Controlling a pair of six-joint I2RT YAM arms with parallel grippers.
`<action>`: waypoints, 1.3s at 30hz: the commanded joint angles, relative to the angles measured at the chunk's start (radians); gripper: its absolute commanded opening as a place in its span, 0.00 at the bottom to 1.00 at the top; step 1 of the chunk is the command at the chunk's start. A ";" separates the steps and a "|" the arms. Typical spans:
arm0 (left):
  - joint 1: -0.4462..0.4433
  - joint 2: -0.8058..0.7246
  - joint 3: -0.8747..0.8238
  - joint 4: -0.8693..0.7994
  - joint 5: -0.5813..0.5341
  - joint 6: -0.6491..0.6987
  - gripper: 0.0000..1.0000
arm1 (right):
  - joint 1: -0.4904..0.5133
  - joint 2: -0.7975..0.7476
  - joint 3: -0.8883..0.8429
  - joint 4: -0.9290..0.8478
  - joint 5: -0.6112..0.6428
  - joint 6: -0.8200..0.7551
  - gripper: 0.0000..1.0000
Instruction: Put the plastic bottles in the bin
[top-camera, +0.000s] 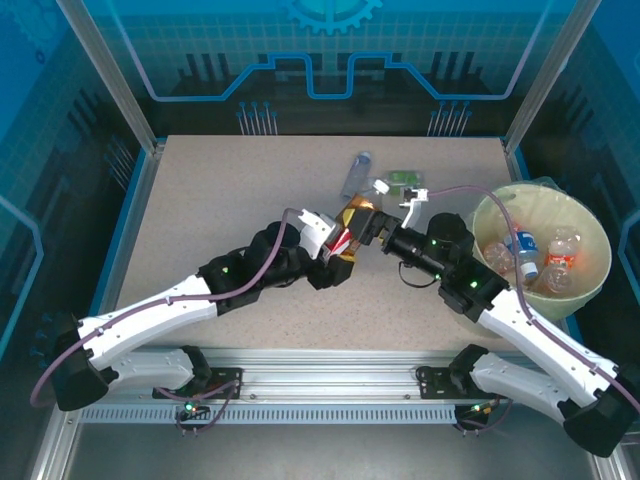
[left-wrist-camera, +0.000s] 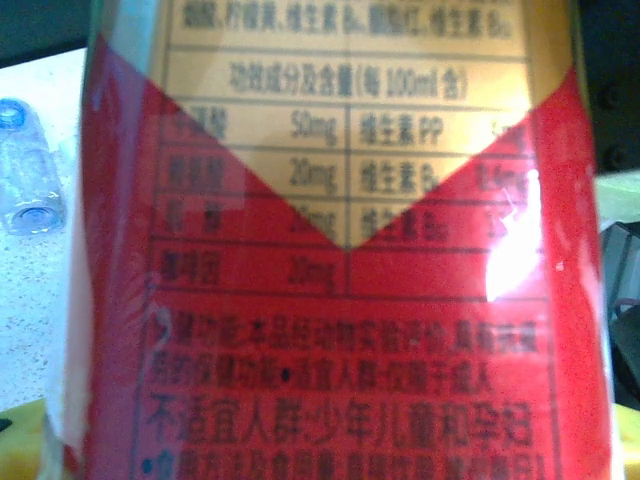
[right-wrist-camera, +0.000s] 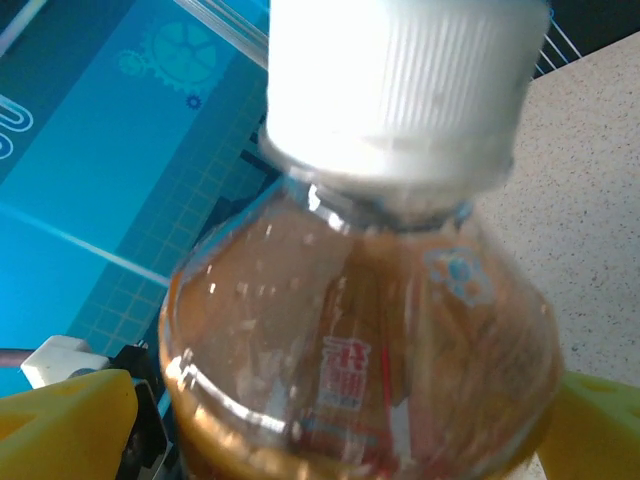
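In the top view, the speckled table (top-camera: 220, 210) is crossed by both arms, which meet at its middle and hide the surface beneath them. Between them a red-labelled bottle (top-camera: 350, 228) is carried off the table, with the left gripper (top-camera: 338, 245) at its lower end and the right gripper (top-camera: 378, 228) at its upper end. Two further bottles lie just beyond them, a clear bottle (top-camera: 355, 172) and a green-labelled bottle (top-camera: 403, 180), near each other. The bin (top-camera: 590, 235) stands at the right edge of the table, and at least three bottles (top-camera: 522, 250) can be counted inside it. In the left wrist view, the red and gold label of the red-labelled bottle (left-wrist-camera: 340, 300) is seen very close, and the left gripper (left-wrist-camera: 320, 450) is clamped on it, a yellow fingertip (left-wrist-camera: 20, 445) showing at each lower corner. The clear bottle (left-wrist-camera: 25, 170) lies on the table to the left. In the right wrist view, the white cap and amber shoulder of the red-labelled bottle (right-wrist-camera: 350, 340) sit between the yellow fingers (right-wrist-camera: 70, 410) of the right gripper (right-wrist-camera: 335, 420). These fingers are open and do not press on it.
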 joint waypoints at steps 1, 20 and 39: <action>-0.025 -0.026 -0.029 0.055 -0.025 0.030 0.42 | 0.028 -0.012 -0.035 0.041 0.123 0.051 0.97; -0.049 -0.038 -0.068 0.108 -0.139 0.003 0.96 | 0.004 -0.040 0.045 -0.157 0.159 -0.121 0.53; -0.049 0.043 -0.022 0.010 -0.411 -0.085 0.99 | -0.050 -0.528 0.404 -0.684 1.089 -0.753 0.45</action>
